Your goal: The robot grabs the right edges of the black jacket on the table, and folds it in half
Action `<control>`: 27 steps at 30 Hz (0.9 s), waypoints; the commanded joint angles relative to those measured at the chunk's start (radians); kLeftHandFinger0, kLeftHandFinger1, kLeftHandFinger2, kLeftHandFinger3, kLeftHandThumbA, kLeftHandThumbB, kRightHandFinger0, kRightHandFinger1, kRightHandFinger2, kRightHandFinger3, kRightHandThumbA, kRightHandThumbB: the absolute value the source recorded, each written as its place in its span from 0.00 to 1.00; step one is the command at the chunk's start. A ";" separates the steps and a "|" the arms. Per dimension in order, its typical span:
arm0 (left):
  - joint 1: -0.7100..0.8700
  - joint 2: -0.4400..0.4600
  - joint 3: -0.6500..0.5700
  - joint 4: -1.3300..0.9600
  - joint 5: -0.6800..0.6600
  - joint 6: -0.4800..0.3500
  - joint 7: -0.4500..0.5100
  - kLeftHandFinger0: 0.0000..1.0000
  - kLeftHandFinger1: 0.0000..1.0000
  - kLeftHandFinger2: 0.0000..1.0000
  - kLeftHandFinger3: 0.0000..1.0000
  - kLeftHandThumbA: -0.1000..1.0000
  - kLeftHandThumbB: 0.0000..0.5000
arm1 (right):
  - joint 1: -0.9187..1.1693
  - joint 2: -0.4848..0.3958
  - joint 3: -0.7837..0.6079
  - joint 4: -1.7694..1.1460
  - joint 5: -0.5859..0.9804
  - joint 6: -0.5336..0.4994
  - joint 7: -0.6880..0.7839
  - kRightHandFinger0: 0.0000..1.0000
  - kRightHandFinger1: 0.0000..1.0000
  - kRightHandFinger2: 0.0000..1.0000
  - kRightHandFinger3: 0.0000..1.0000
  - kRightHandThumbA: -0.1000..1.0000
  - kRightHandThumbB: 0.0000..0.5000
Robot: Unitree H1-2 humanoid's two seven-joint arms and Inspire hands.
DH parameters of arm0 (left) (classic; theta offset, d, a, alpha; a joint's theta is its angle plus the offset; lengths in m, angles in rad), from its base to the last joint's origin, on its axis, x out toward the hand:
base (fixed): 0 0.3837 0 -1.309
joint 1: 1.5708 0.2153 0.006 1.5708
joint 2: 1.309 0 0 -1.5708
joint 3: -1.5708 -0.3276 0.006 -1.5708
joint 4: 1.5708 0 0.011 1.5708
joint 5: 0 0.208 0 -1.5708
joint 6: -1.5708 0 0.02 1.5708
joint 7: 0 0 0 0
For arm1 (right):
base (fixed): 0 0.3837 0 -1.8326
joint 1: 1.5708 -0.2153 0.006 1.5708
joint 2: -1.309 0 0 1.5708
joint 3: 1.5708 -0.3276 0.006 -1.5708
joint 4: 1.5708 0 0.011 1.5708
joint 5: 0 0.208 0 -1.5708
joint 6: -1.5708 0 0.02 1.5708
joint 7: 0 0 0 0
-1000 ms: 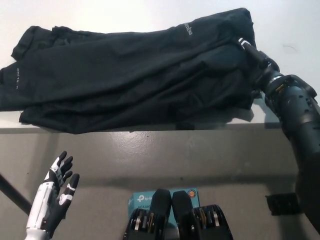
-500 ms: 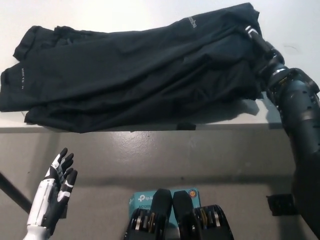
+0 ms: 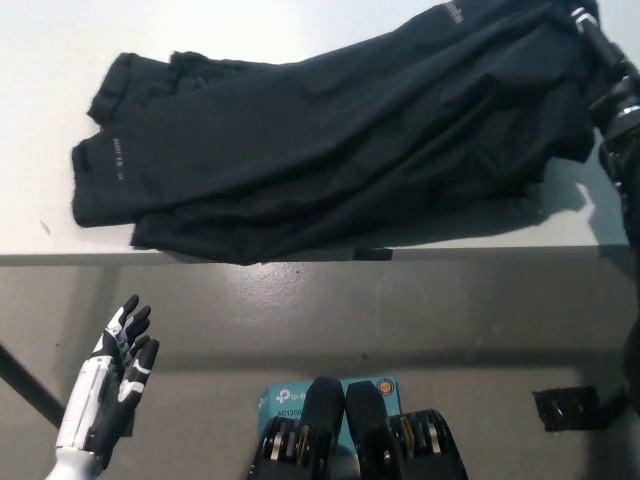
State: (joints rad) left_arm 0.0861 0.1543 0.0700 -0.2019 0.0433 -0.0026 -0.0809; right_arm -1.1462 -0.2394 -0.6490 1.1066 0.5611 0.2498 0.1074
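We see the black fabric jacket (image 3: pixel 330 150) spread across the white table (image 3: pixel 50 60), crumpled into long folds, its lower hem running along the table's near edge and slightly overhanging it around the middle. The jacket's left end sits well in from the table's left edge, with small pale lettering on the sleeve there; its right end rises toward the far right corner, with another small white logo near the top. Our black right hand (image 3: pixel 600 50) is at that far right corner, pressed into the jacket's right edge; the fingers are at the frame's edge, gripping the fabric. The black right arm (image 3: pixel 625 150) runs down the right side of the view, across the table's near edge. Our white left hand (image 3: pixel 110 385) hangs below the table's near edge at lower left, over the grey floor (image 3: pixel 400 320), fingers spread and holding nothing.
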 commanded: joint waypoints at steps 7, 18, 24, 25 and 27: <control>-0.024 0.019 0.007 -0.033 -0.029 0.001 -0.011 1.00 1.00 1.00 1.00 0.85 0.24 | -0.207 -0.026 0.051 -0.203 0.043 0.061 0.014 0.00 0.04 0.56 1.00 0.00 0.13; -0.011 0.017 0.004 -0.035 -0.011 0.002 -0.004 1.00 1.00 1.00 1.00 0.84 0.17 | -0.281 0.043 0.219 -0.322 -0.014 0.084 -0.003 0.00 0.17 0.66 1.00 0.00 0.20; -0.007 0.008 -0.002 -0.031 -0.018 -0.003 -0.005 1.00 1.00 1.00 1.00 0.89 0.27 | -0.402 0.164 0.438 -0.229 -0.137 0.019 0.093 0.00 0.23 0.64 0.78 0.00 0.33; -0.010 0.009 -0.002 -0.032 -0.017 -0.003 -0.006 1.00 1.00 1.00 1.00 0.89 0.28 | -0.413 0.181 0.460 -0.224 -0.148 0.027 0.084 0.00 0.24 0.64 0.75 0.00 0.33; -0.015 0.012 -0.003 -0.034 -0.013 0.001 -0.007 1.00 1.00 1.00 1.00 0.90 0.29 | -0.419 0.203 0.524 -0.221 -0.190 0.024 0.087 0.00 0.20 0.61 0.81 0.00 0.30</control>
State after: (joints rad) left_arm 0.0794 0.1548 0.0684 -0.2066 0.0400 0.0078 -0.0828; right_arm -1.4310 -0.0760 -0.2151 0.8974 0.4572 0.3249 0.1206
